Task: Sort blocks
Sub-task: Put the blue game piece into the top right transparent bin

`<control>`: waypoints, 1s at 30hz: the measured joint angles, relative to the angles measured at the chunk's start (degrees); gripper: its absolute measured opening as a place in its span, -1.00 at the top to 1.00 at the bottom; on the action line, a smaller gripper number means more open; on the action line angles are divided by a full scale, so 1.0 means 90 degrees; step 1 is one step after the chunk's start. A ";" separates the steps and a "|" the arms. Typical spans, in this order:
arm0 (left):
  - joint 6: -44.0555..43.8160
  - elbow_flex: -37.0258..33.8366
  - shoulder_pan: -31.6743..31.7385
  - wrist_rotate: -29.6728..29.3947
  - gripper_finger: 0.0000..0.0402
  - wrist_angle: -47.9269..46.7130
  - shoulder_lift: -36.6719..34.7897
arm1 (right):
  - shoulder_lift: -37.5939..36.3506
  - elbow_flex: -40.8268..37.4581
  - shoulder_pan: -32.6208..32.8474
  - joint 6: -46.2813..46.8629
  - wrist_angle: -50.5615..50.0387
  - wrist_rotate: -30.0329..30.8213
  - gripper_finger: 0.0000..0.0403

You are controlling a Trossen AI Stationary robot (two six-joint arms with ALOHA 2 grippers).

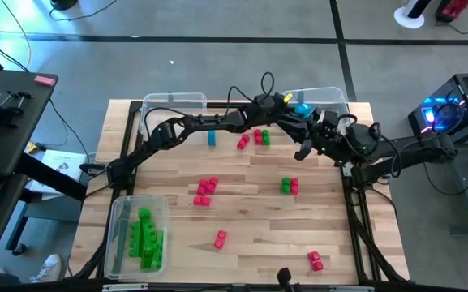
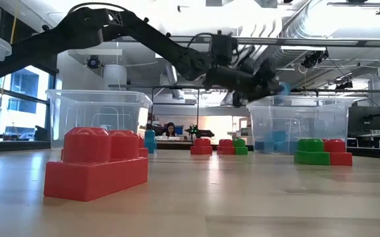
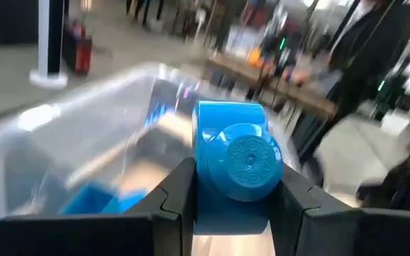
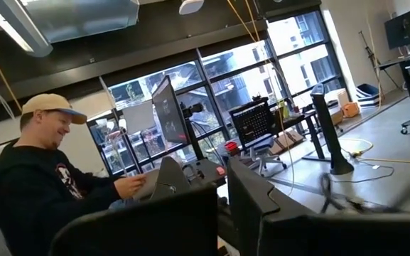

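Observation:
My left gripper (image 1: 297, 104) reaches to the far right of the table and is shut on a blue block (image 3: 236, 153), held in the air over the far-right clear bin (image 1: 331, 96). More blue blocks (image 3: 94, 199) lie in that bin. My right gripper (image 1: 305, 151) hangs shut just near of the bin and touches nothing. Loose red and green blocks rest on the table: a red and green group (image 1: 259, 138), a red cluster (image 1: 205, 191), a green and red pair (image 1: 289, 186). A blue block (image 1: 211, 139) stands near the far side. My left gripper pinches the blue block between its two fingers (image 3: 180, 188), one on each opposite side wall (image 3: 203, 142). A round stud (image 3: 247, 160) on the block faces the wrist camera. The block is lifted clear, above the open bin.
A second clear bin (image 1: 171, 104) stands at the far left. A third bin (image 1: 118, 235) at the near left holds green blocks (image 1: 146, 239). Single red blocks lie near the near edge (image 1: 220, 238) (image 1: 315, 260). A person sits beyond the table (image 4: 41, 185).

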 joint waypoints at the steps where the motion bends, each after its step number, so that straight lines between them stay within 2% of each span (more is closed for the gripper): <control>1: 0.0106 -0.0001 0.0016 0.0056 0.46 -0.0127 0.0009 | 0.0000 0.0000 0.0000 0.0010 -0.0013 -0.0016 1.00; 3: 0.0272 0.0011 0.0026 0.0091 0.27 -0.0454 -0.0023 | 0.0000 0.0000 0.0002 0.0072 -0.0056 -0.0020 1.00; 6: 0.0559 0.0011 0.0019 0.0098 -0.07 -0.0408 -0.0020 | 0.0000 0.0000 0.0002 0.0110 -0.0202 -0.0023 1.00; 10: 0.0322 -0.0010 0.0029 0.0130 -0.39 -0.0191 -0.0061 | 0.0002 0.0000 0.0002 0.0110 -0.0347 -0.0028 1.00; 13: 0.0224 -0.0017 0.0084 0.0170 -0.48 -0.0288 -0.0216 | -0.0007 0.0000 0.0000 0.0105 -0.0359 -0.0161 1.00; 17: 0.0437 -0.0013 0.0218 0.0631 -0.49 -0.0859 -0.0761 | -0.0060 0.0000 0.0000 0.0104 -0.0168 -0.0876 1.00; 20: 0.0938 -0.0011 0.0354 0.0699 -0.47 -0.2305 -0.1429 | -0.0169 0.0000 0.0020 0.0063 0.0024 -0.1427 1.00; 23: 0.1428 -0.0011 0.0440 -0.0121 -0.45 -0.4274 -0.2170 | -0.0310 0.0000 0.0048 0.0064 0.0059 -0.1576 1.00; 27: 0.1817 0.0006 0.0411 -0.1727 -0.44 -0.6378 -0.2948 | -0.0483 0.0000 0.0044 0.0105 -0.0007 -0.1684 1.00; 30: 0.1894 -0.0001 0.0348 -0.2205 -0.42 -0.7518 -0.3059 | -0.0546 0.0000 0.0044 -0.0001 -0.0246 -0.1689 1.00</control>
